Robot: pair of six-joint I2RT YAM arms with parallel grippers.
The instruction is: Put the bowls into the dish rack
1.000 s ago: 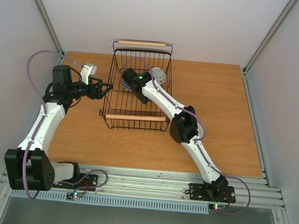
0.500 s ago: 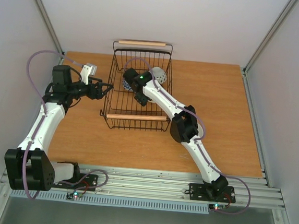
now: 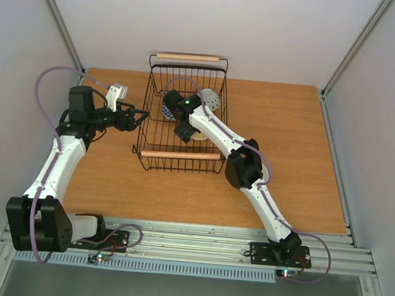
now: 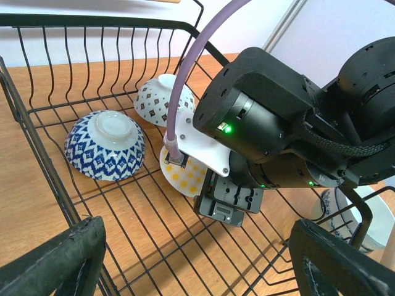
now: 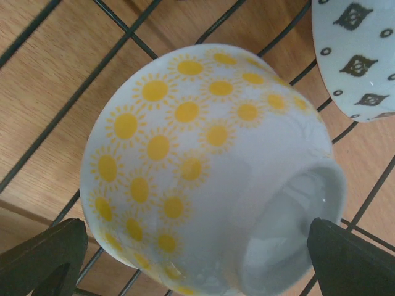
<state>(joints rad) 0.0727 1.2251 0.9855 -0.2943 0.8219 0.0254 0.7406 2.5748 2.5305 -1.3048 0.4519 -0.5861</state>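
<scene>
Your right pincer (image 5: 194,262) is spread wide over the sun-dotted bowl (image 5: 185,160) and gripping nothing, which I'd read as a drop-off. That bowl lies tipped on the dish rack (image 3: 180,155) wires, near the blue bowl (image 4: 105,145) and the diamond-print bowl (image 4: 162,98). Your left pincer (image 4: 200,262) hangs open and empty just outside the rack's wall, out of the way.

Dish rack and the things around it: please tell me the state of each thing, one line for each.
dish rack: upright, three bowls showing inside.
blue bowl: upside down on the rack floor.
diamond-patterned bowl: tipped on its side.
yellow-sun bowl: tipped over, foot showing, lying on the wires.
right fingers: open, one at each side of the yellow-sun bowl.
left fingers: open, holding nothing.
</scene>
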